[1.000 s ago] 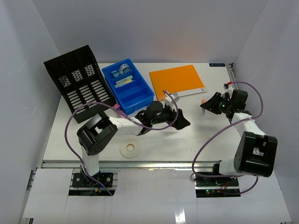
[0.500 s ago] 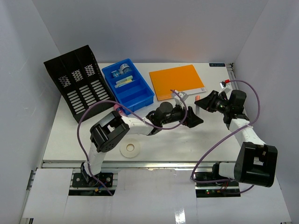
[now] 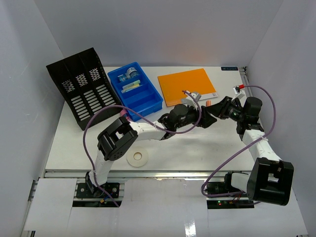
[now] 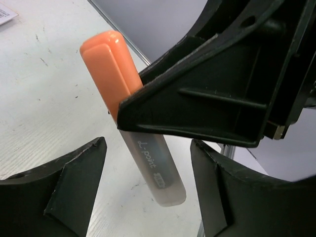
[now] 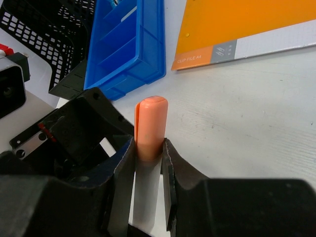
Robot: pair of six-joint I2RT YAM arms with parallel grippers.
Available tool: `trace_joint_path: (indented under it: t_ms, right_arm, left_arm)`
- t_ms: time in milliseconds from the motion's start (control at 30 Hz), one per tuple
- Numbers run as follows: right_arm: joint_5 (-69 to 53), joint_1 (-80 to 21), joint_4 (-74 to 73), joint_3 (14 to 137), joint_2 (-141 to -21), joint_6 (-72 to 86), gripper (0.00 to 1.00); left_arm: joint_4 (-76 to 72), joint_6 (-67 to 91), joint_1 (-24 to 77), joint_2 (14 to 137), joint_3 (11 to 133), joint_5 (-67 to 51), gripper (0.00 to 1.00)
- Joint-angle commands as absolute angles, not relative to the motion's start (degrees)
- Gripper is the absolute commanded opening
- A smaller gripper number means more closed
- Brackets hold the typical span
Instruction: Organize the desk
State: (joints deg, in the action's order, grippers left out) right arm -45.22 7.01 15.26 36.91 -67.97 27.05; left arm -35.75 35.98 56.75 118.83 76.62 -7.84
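Across white desk (image 3: 187,148), spanning whole workspace, left arm is now reaching slightly farther right than a second ago. Left gripper (image 4: 148,168) is gaping wide, flanking orange-capped highlighter (image 4: 118,74). Right gripper (image 5: 146,148) is pinching it over desk's right half. Handover is likely starting. Barrel is reading "L-point"; orange folder (image 5: 247,19) label is reading "CLIP FILE A4".

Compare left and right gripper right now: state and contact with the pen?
Right gripper is shut on the orange-capped pen; left gripper is open. Right gripper's fingers clamp near the cap; left gripper's fingers flank the clear barrel, not touching it. Both are at the same pen.
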Motion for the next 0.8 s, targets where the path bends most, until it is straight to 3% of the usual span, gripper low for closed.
trace_joint_path:
  t_ms: [0,100,133,233,300,367,400,467,767]
  right_arm:
    - [-46.8,6.9,18.6,36.4,-66.3,27.6,0.08]
    - [-46.9,6.9,19.4,35.8,-65.3,27.4,0.08]
    - [-46.9,6.9,19.4,35.8,-65.2,27.4,0.09]
    - [-47.9,6.9,20.2,35.3,-64.9,26.5,0.31]
    - [-48.8,6.9,20.9,35.1,-64.6,25.5,0.55]
    - [-49.3,6.9,21.4,34.9,-64.2,24.7,0.72]
    - [-49.6,6.9,21.4,34.9,-64.0,24.0,0.73]
    - [-49.9,7.0,21.0,34.7,-63.2,21.2,0.94]
    - [-63.2,13.4,15.8,35.0,-59.1,4.5,0.90]
  left_arm:
    - [-33.5,35.9,57.1,117.6,78.9,-6.6,0.66]
    - [-32.2,36.0,57.1,117.3,79.3,-7.0,0.50]
    - [-32.2,36.0,57.1,117.3,79.4,-7.0,0.49]
    - [-31.1,35.5,57.1,116.7,79.1,-7.2,0.33]
    - [-30.7,34.9,57.1,116.0,78.8,-7.4,0.23]
    - [-29.7,34.3,57.1,115.7,78.4,-7.9,0.18]
    - [-29.7,34.3,57.1,115.7,78.4,-7.8,0.17]
    - [-28.6,33.0,57.1,114.2,77.1,-7.9,0.15]
    - [-16.5,23.4,52.6,105.0,70.0,-6.0,0.15]
